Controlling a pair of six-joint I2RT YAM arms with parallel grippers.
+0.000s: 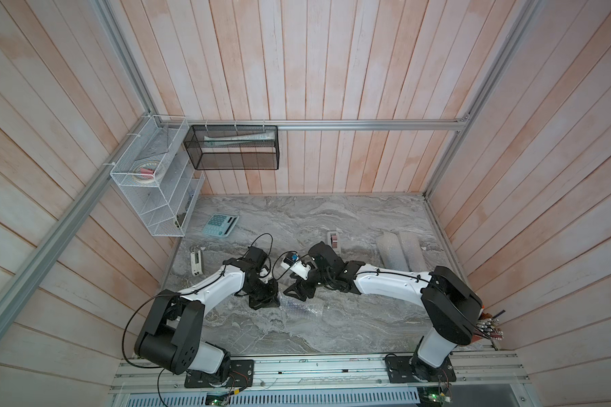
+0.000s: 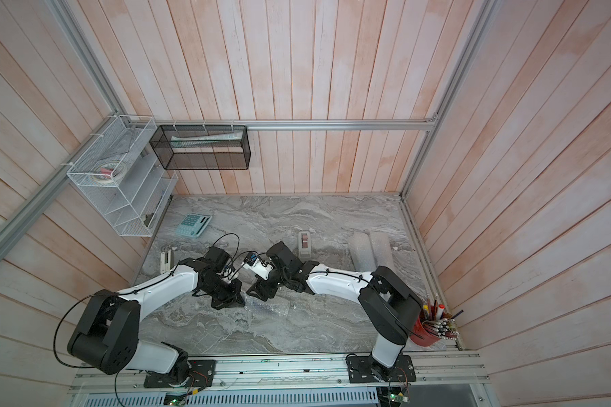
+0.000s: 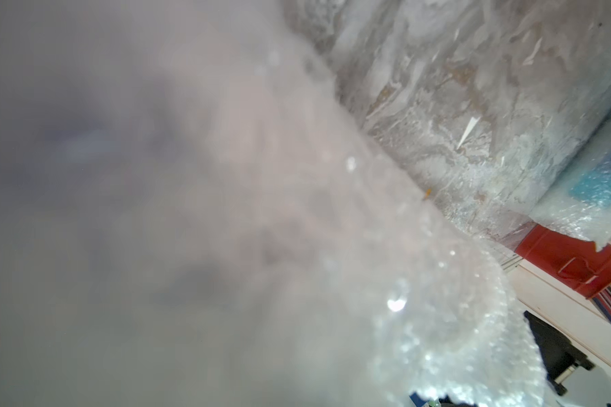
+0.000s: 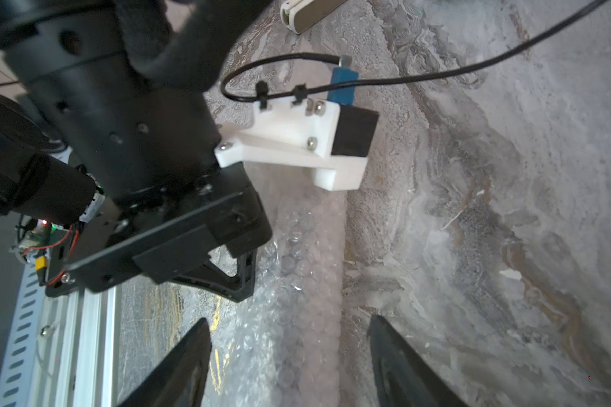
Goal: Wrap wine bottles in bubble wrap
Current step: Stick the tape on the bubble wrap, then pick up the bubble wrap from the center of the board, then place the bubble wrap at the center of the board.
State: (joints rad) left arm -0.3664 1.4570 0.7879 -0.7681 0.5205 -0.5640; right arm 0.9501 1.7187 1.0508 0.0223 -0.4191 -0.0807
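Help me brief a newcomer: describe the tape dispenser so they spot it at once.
On the grey marble tabletop, find the two bubble wrap tubes lying side by side near the right wall. The tape dispenser stands to their left, beyond the right arm's wrist. It is a small pale grey block holding a dark reddish roll, unlike the flat teal calculator further left.

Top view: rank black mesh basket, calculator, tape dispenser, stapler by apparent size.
1. black mesh basket: largest, though it hangs up the wall, likely nearer the camera, which inflates it.
2. calculator
3. tape dispenser and stapler: look about alike, not ranked.
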